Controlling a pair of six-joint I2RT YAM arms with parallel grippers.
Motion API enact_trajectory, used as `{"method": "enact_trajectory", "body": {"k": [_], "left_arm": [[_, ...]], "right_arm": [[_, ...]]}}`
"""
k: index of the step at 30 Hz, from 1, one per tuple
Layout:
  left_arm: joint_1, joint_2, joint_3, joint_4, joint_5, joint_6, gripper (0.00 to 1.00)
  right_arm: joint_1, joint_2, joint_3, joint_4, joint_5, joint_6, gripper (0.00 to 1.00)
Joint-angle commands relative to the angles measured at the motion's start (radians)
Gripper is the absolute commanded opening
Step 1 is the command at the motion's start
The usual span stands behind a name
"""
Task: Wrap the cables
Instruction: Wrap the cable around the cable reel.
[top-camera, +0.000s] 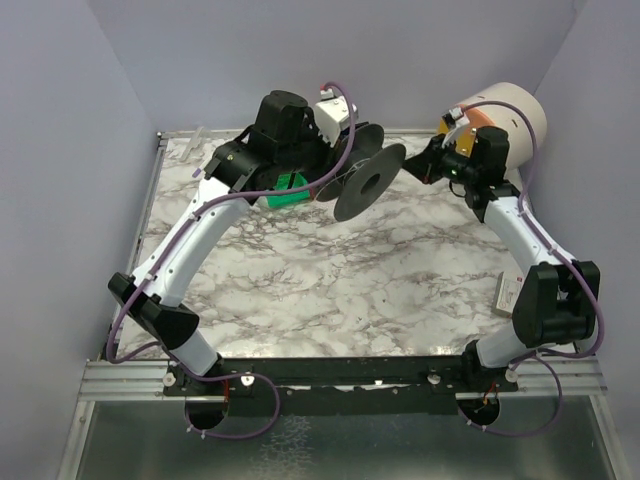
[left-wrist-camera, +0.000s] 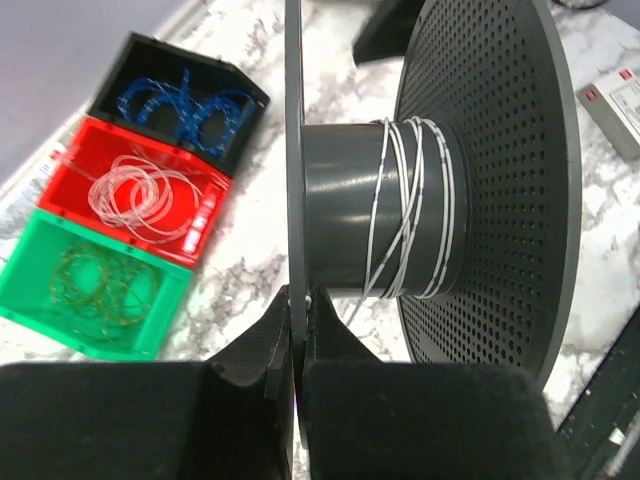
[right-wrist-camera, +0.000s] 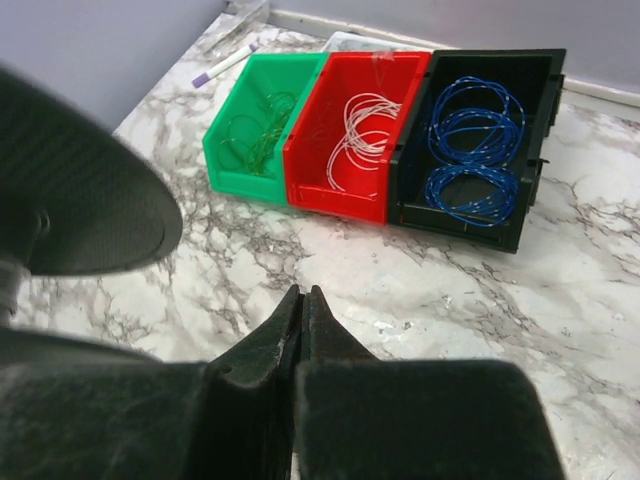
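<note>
Several turns: the whitish cable (left-wrist-camera: 410, 200) sits in a handful of loose, crossing wraps round the hub of the dark spool (left-wrist-camera: 340, 210). By my reckoning the winding is started but far from done.
Loose strand: one run of it slants off the hub down toward the left pincer (left-wrist-camera: 300, 315); I cannot see where it ends.
Waiting cables: whitish coils (right-wrist-camera: 365, 130), green coils (right-wrist-camera: 255, 135) and blue coils (right-wrist-camera: 475, 150) lie slack, sorted by colour, one colour to a bin.
Bins: the green bin (right-wrist-camera: 240, 180), red bin (right-wrist-camera: 335, 200) and black bin (right-wrist-camera: 460, 230) stand side by side, touching, near the middle of the bench's far edge.
Left pincer: clamped on the thin rim of the near flange. It carries the spool with its axis roughly level, probably so the hub stays open for wrapping.
Right pincer (right-wrist-camera: 302, 300): fingers pressed together, hanging over bare bench (right-wrist-camera: 480, 320) beside the spool's other flange, well short of the bins. I cannot make out whether a strand is nipped between them.
Risk: as I see it, such slack wraps could slip along the hub.
</note>
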Motion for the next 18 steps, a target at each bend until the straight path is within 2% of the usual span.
{"method": "enact_trajectory", "body": {"k": [1, 5, 9, 14, 18], "left_arm": [[-0.001, 0.010, 0.112, 0.049, -0.011, 0.023, 0.00], [0.000, 0.031, 0.208, 0.049, 0.002, 0.016, 0.00], [-0.001, 0.066, 0.317, 0.054, -0.053, -0.014, 0.00], [-0.001, 0.073, 0.326, 0.122, -0.119, -0.080, 0.00], [0.001, 0.084, 0.340, 0.152, -0.158, -0.122, 0.00]], "right_arm": [[-0.004, -0.025, -0.039, -0.043, -0.148, -0.145, 0.04], [-0.010, -0.034, -0.094, -0.037, -0.234, -0.239, 0.23], [-0.024, -0.031, -0.150, 0.026, -0.354, -0.281, 0.43], [-0.024, -0.038, -0.226, 0.148, -0.509, -0.334, 0.57], [-0.019, -0.064, -0.277, 0.287, -0.571, -0.343, 0.70]]}}
